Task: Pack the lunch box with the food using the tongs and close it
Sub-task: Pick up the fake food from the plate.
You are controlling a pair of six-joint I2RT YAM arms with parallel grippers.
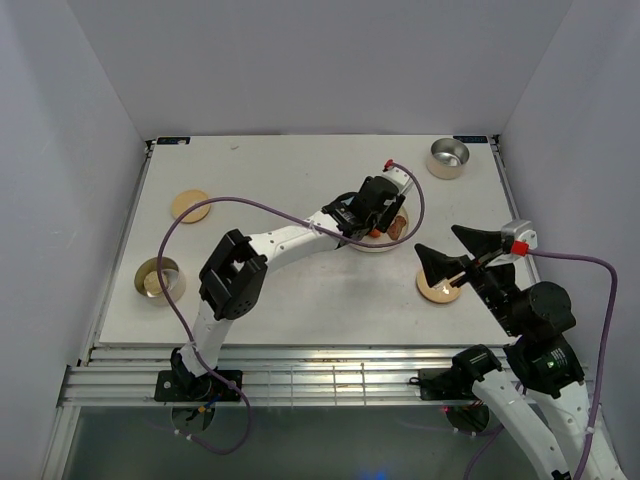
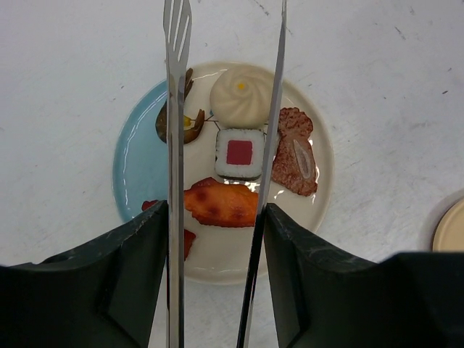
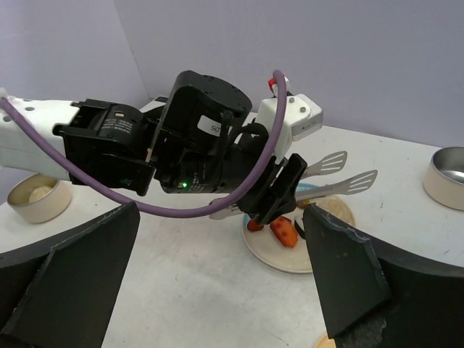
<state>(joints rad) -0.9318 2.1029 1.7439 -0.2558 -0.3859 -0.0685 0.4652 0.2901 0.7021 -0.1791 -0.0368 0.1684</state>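
Left gripper (image 2: 214,210) pinches the tongs (image 2: 176,145) between its two black fingers (image 2: 138,275), one slim metal arm lying against the inner face of each finger. The tongs' arms stand apart, and their flat slotted tips reach out past the far rim of the plate (image 2: 134,167). From the right wrist view the tips hang beyond the plate without touching anything on it. The food (image 2: 240,153) lies on the blue-and-white plate near the middle of the table (image 1: 300,170): a white bun (image 2: 241,94) at the far side, a sushi roll (image 2: 240,174) with a red centre just nearer, an orange-red piece (image 2: 221,205) nearer again, and a brown meat slice (image 2: 296,152) to the right. In the left wrist view the roll and the orange-red piece sit between the two tong arms. Right gripper (image 1: 436,240) hangs with its fingers spread wide and nothing between them, above a wooden disc (image 1: 438,289) to the right of the plate. A metal bowl (image 1: 448,158) stands at the far right corner.
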